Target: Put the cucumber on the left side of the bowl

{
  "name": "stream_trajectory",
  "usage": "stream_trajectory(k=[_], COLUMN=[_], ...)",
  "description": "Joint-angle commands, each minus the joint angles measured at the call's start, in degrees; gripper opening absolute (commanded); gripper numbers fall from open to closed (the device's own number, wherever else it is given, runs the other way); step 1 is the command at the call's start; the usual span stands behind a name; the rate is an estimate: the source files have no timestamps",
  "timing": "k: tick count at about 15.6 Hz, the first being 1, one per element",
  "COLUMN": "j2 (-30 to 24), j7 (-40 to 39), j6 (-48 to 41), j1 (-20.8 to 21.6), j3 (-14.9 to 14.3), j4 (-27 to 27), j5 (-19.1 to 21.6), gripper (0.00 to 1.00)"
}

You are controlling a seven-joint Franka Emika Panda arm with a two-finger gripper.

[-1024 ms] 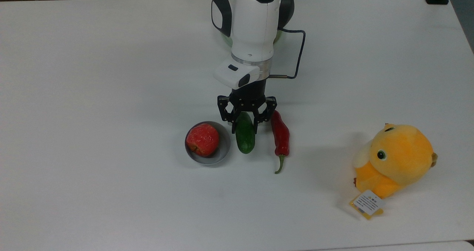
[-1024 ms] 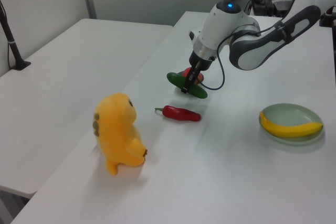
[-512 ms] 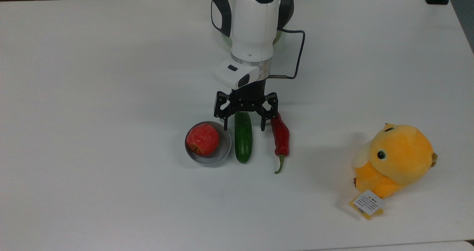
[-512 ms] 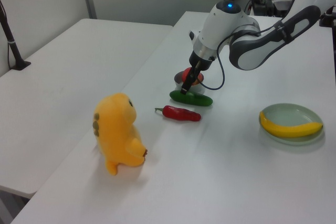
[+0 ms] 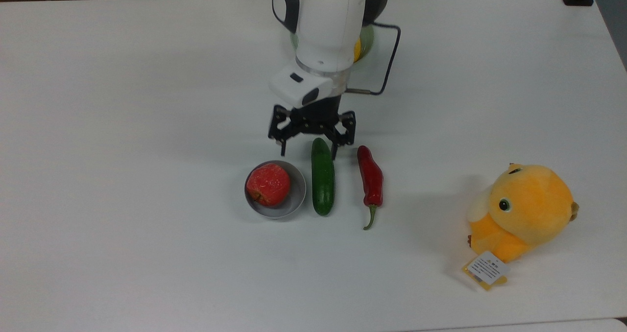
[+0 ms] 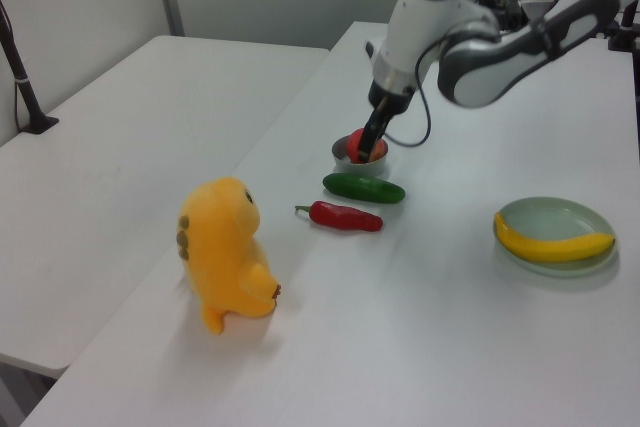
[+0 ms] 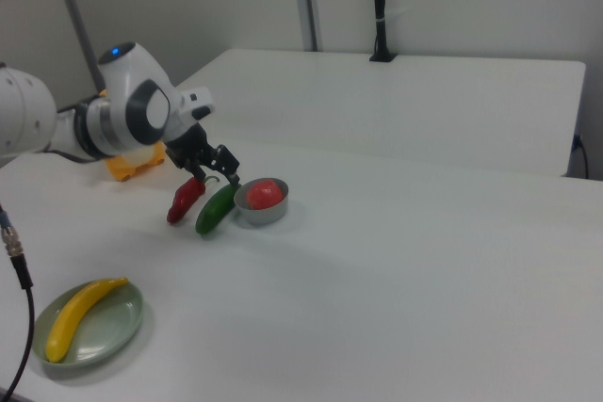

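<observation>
1. Cucumber [image 5: 323, 183] lying flat on the white table [image 5: 122, 126], just beside the bowl [image 5: 296, 201] on the top view's right, rim and skin close to touching.
2. Same cucumber [image 6: 364, 188] seen in the left view in front of the bowl [image 6: 345, 161]; in the right view [image 7: 217, 209] on the bowl's [image 7: 261, 211] left.
3. Red apple [image 5: 268, 184] sitting inside the bowl.
4. Gripper [image 5: 309, 151] hanging above the table just past the cucumber's far end in the top view, fingers spread wide, holding nothing, clear of the cucumber.
5. Gripper [image 7: 219, 184] in the right view just above and behind the bowl and cucumber.
6. Chili [image 5: 371, 177] lying parallel to the cucumber on its other side from the bowl, a gap between them, stem pointing toward the top view's bottom.
7. Yellow plush toy [image 5: 524, 211] well to the bowl's right in the top view, paper tag [image 5: 486, 268] at its base.
8. Pale green dish [image 6: 590, 217] with a banana [image 6: 552, 245], well apart from the bowl, at the left view's right.
</observation>
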Motion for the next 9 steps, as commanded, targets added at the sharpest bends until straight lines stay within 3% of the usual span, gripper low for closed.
stream_trajectory(k=[1, 3, 6, 9], j2=[-8.93, -14.37, -19.40, -24.40], j7=[0.40, 0.49, 0.22, -5.21], j6=[-10.97, -16.59, -22.14, -29.26], j1=[0.48, 0.83, 0.83, 0.92], j3=[-0.19, -0.19, -0.81, -2.56], j4=[-4.19, -7.53, -8.07, -8.85], j5=[-0.31, 1.00, 7.31, 9.43], gripper=[1.00, 1.00, 1.00, 1.00])
